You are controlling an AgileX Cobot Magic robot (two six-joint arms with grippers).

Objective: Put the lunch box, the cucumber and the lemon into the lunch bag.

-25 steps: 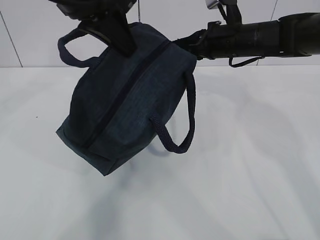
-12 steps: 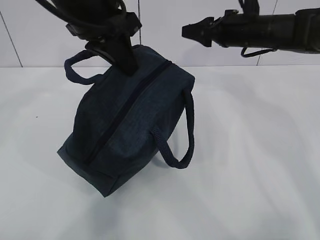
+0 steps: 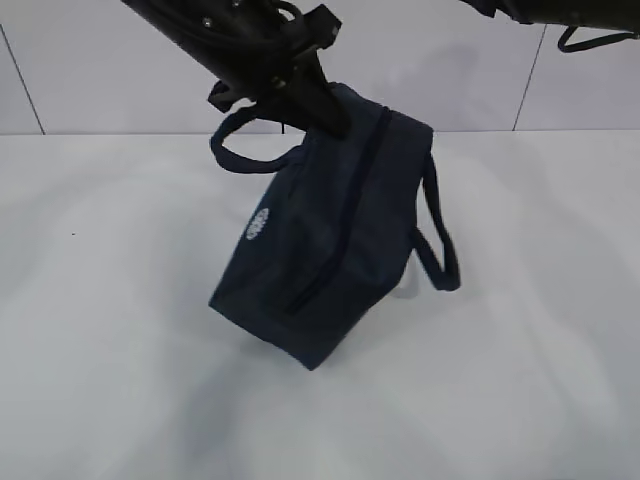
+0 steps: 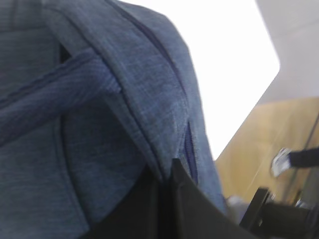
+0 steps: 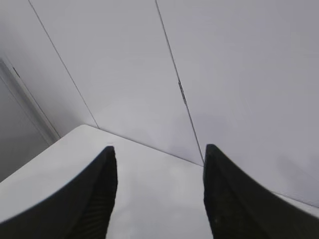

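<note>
The dark navy lunch bag [image 3: 330, 240] hangs tilted above the white table, its zipper line [image 3: 345, 215] closed and its round white logo [image 3: 259, 224] facing me. My left gripper [image 3: 335, 120] is shut on the fabric at the bag's top edge, and in the left wrist view its black fingers [image 4: 167, 169] pinch the blue cloth [image 4: 99, 99]. My right gripper [image 5: 158, 148] is open and empty, pointing at the wall; only its arm [image 3: 570, 10] shows at the top right. The lunch box, the cucumber and the lemon are out of view.
Two loop handles hang loose from the bag, one on the left [image 3: 235, 150] and one on the right [image 3: 440, 250]. The white table [image 3: 520, 350] runs back to a pale panelled wall [image 3: 80, 60].
The right gripper has let go of the bag's end, opened, and lifted away up and to the right. The left arm has swung the bag rightward and turned it, so the logo now shows.
</note>
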